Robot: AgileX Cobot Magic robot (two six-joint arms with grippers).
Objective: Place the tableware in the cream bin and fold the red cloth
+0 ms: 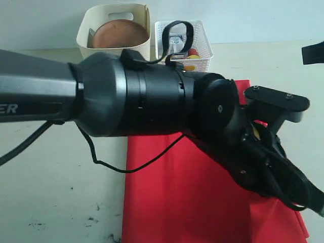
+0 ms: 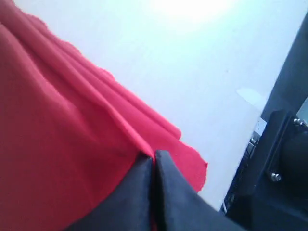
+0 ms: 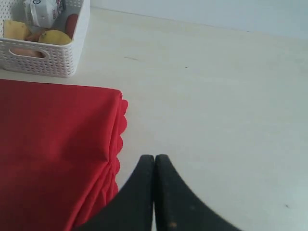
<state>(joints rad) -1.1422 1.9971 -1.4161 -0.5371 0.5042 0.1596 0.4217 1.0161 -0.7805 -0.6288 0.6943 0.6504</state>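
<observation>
The red cloth [image 1: 187, 202] lies spread on the table, its scalloped edge [image 3: 120, 125] bunched into folds. My left arm reaches across it to its right side. There my left gripper [image 2: 154, 157] is shut on the red cloth [image 2: 57, 120], pinching a ridge of fabric, and it shows low at the right [image 1: 313, 205] in the exterior view. My right gripper [image 3: 154, 159] is shut with nothing in it, over bare table just beside the cloth's edge. The cream bin [image 1: 86, 35] stands at the back with the round brown plate [image 1: 120, 33] in it. Other tableware is hidden.
A white lattice basket [image 1: 200, 58] [image 3: 43, 60] with food pieces and a milk carton [image 3: 44, 10] stands right of the bin, just behind the cloth. My left arm's thick body [image 1: 101, 96] blocks much of the exterior view. Bare table [image 3: 216, 96] lies right of the cloth.
</observation>
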